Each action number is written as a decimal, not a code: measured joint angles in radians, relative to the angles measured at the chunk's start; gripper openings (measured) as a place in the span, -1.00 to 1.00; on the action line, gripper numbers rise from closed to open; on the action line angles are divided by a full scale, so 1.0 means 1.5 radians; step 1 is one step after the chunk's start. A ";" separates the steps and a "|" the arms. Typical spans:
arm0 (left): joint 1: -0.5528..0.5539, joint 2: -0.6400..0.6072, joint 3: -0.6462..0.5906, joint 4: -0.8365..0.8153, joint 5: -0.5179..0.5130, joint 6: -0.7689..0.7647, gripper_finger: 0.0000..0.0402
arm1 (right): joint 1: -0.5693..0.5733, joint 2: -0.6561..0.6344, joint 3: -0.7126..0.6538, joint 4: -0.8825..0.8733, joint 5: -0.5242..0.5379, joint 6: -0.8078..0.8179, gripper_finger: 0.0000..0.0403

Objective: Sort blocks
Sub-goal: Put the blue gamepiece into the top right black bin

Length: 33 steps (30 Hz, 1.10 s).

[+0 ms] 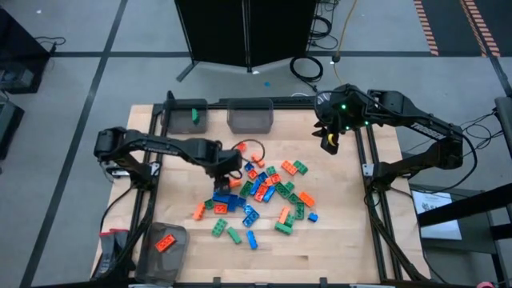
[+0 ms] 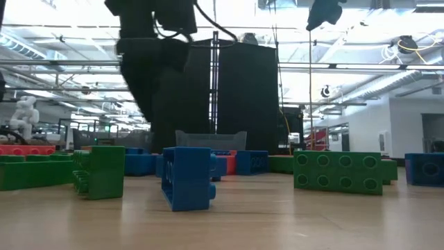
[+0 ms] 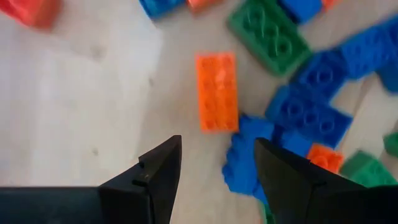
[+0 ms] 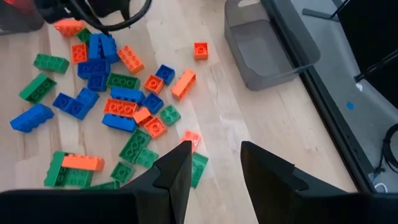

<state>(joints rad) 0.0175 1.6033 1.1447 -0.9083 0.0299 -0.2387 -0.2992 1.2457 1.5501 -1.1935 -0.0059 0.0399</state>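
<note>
Your left gripper [image 3: 211,171] hangs low over the near left edge of the heap of small studded plastic blocks in orange, green and blue [image 1: 260,196] at the table's middle, jaws part open and empty astride an orange two-by-four block [image 3: 216,91], likely lined up for a pick; your right gripper [image 1: 329,142] waits high at the far right, jaws open and empty. Of the translucent grey rectangular bins, the far middle one [image 1: 250,116] looks empty, the far left one [image 1: 186,117] holds one green block [image 1: 194,117], and the near left one [image 1: 165,242] holds one orange block [image 1: 166,244]

I can read no text, label, brand, number or sign anywhere here. The blocks [image 1: 260,192] under my fingers show only plain studs, and the bins [image 1: 250,116] carry no readable lettering.
</note>
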 joint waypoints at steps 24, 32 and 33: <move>-0.068 -0.002 -0.110 0.130 0.037 -0.010 0.01 | 0.000 0.000 0.000 -0.021 0.000 -0.017 -0.33; -0.056 -0.002 -0.147 0.185 0.051 0.001 0.01 | 0.000 0.000 0.000 -0.021 0.001 -0.017 -0.33; -0.054 -0.002 -0.148 0.185 0.053 0.006 0.01 | 0.000 0.000 0.000 -0.021 0.001 -0.017 -0.33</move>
<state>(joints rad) -0.0641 1.6001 0.9226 -0.6306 0.1097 -0.2292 -0.2991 1.2457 1.5501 -1.2247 -0.0051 0.0139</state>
